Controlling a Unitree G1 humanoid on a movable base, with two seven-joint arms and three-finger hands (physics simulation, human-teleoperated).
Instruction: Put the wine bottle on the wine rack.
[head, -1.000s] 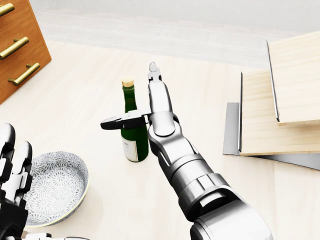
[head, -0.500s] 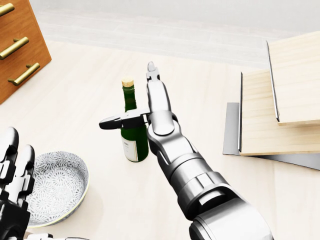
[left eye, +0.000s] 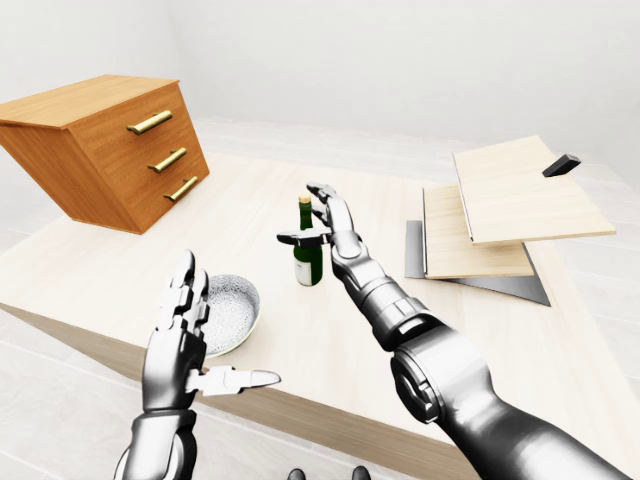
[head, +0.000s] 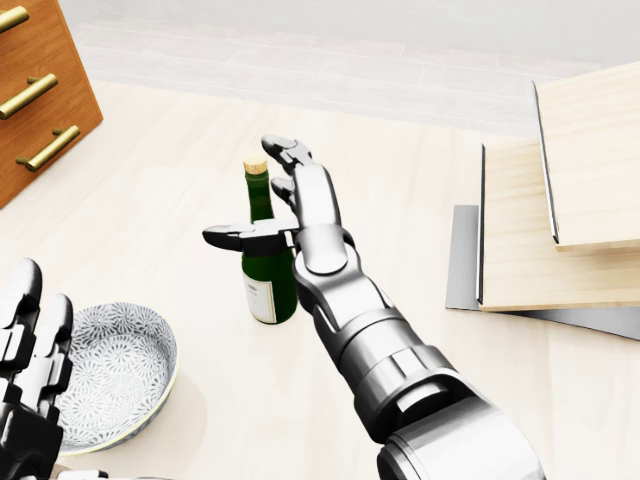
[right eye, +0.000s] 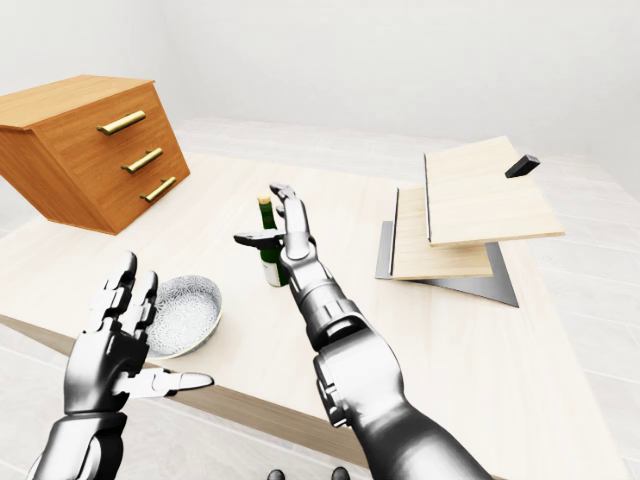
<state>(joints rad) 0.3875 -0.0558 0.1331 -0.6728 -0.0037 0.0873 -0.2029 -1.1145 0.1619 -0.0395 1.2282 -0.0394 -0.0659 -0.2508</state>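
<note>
Near the middle of the pale table (head: 150, 200), the green wine bottle (head: 270, 270) is seen standing upright, its cork at the top and a label low on its side. The right hand (head: 285, 200) is held just beside the bottle's neck, to the right of it in the head view: the thumb is stretched across the bottle's shoulder and the two fingers (head: 285, 152) are raised beside the cork, not closed round the glass, so no grasp is recorded. The left hand (left eye: 185, 335) is raised at the table's near edge with fingers spread, holding nothing. A patterned bowl (head: 110, 375) is noted left of the bottle and apart from it. The wine rack (left eye: 500, 215), built of light wooden boards on a grey base, is placed well to the right. A wooden drawer chest (left eye: 110, 145) is seen at upper left.
</note>
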